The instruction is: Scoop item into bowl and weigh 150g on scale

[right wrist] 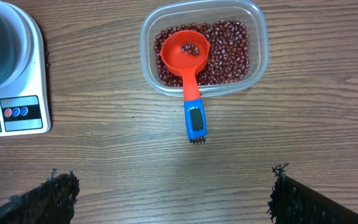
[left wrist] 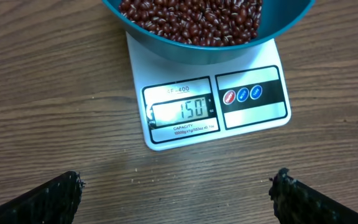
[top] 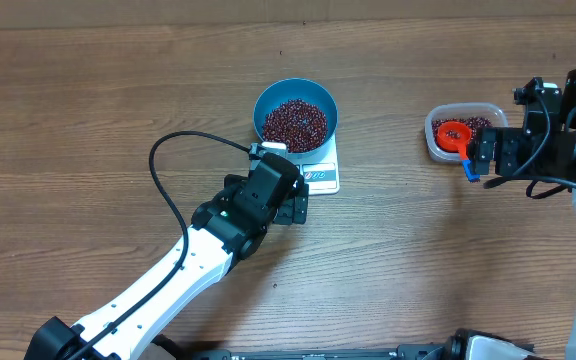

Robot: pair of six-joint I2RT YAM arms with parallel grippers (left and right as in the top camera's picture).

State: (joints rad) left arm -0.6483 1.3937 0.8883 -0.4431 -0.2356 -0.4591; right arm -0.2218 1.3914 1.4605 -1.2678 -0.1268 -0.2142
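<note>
The blue bowl [top: 296,113] sits on the white scale [top: 323,175], filled with dark red beans [top: 295,122]. In the left wrist view the bowl [left wrist: 166,43] holds beans [left wrist: 191,18] over the scale [left wrist: 253,118], whose display reads 150. My left gripper [left wrist: 179,193] hovers open just in front of the scale, nothing between its fingers. My right gripper [right wrist: 173,193] is open over bare wood, short of the red scoop [right wrist: 187,56], which rests in the clear tub [right wrist: 257,37] on more beans [right wrist: 229,50]. The scoop's blue handle sticks out over the tub's rim.
The clear tub [top: 438,118] with the scoop [top: 455,134] stands at the right of the wooden table [top: 88,110]. A black cable [top: 168,170] loops beside the left arm. The right arm [top: 558,140] stands at the far right edge.
</note>
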